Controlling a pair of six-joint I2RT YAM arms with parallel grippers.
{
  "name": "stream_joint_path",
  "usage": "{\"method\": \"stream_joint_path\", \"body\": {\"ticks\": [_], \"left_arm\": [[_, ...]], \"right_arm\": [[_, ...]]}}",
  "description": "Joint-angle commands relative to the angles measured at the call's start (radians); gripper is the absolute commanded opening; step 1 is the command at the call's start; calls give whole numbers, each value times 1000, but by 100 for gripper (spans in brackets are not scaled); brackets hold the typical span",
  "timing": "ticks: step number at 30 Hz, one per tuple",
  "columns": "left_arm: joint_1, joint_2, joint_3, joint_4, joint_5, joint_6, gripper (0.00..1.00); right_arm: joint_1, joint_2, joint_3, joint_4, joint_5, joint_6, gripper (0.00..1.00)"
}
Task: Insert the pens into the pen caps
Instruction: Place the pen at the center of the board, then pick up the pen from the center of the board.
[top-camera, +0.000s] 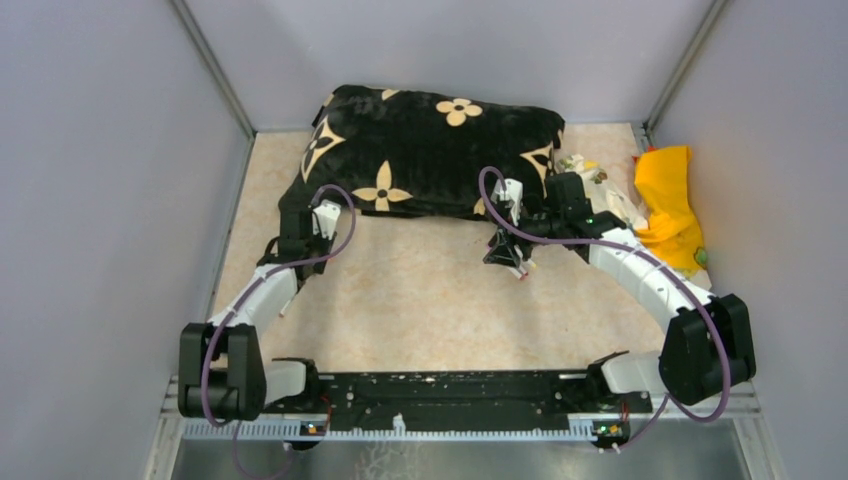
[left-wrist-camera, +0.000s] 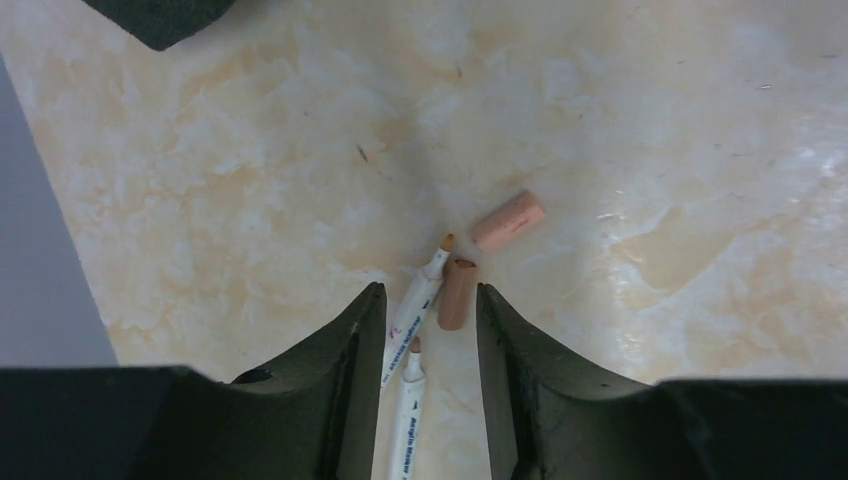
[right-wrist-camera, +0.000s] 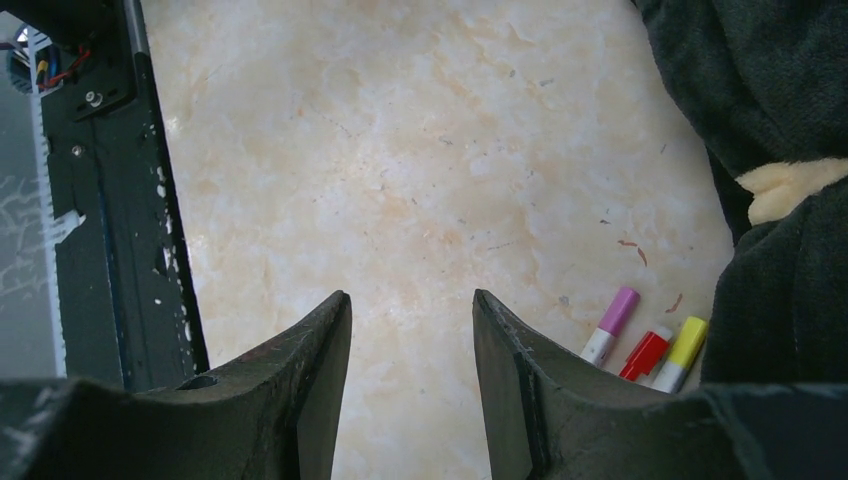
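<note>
You had the left hand (left-wrist-camera: 430, 290) open and empty astride an uncapped pen (left-wrist-camera: 415, 308) and brown cap (left-wrist-camera: 457, 295), ready to grasp

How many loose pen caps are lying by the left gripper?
2. A peach cap lies on the table just beyond the left gripper; a tan cap lies between its open fingers, beside an uncapped pen. More may be hidden elsewhere.
</note>
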Motion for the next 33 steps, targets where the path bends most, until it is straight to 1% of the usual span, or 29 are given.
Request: {"method": "stream_joint_path", "body": {"ticks": [1,11,16,17,25,33], "left_arm": [[51,43,-6,42,-4,56,43],[77,44,-42,77,-11,59,44],[90,82,-39,71,3,61,41],[105,85,-39,70,6,61,40],[114,111,-43,69,22,70,33],[114,111,-52,66,31,70,34]], "right_arm": [[-2,-36,14,31,-30,7,47],[-2,-35,1,47,-37,15,47],[-2,-33,-3,52,-41,19,47],[-2,-34,-3,52,-42,20,47],[-2,-29,-5,55,-47,22,47],[-2,-25,-6,58,-50,27,47]]}}
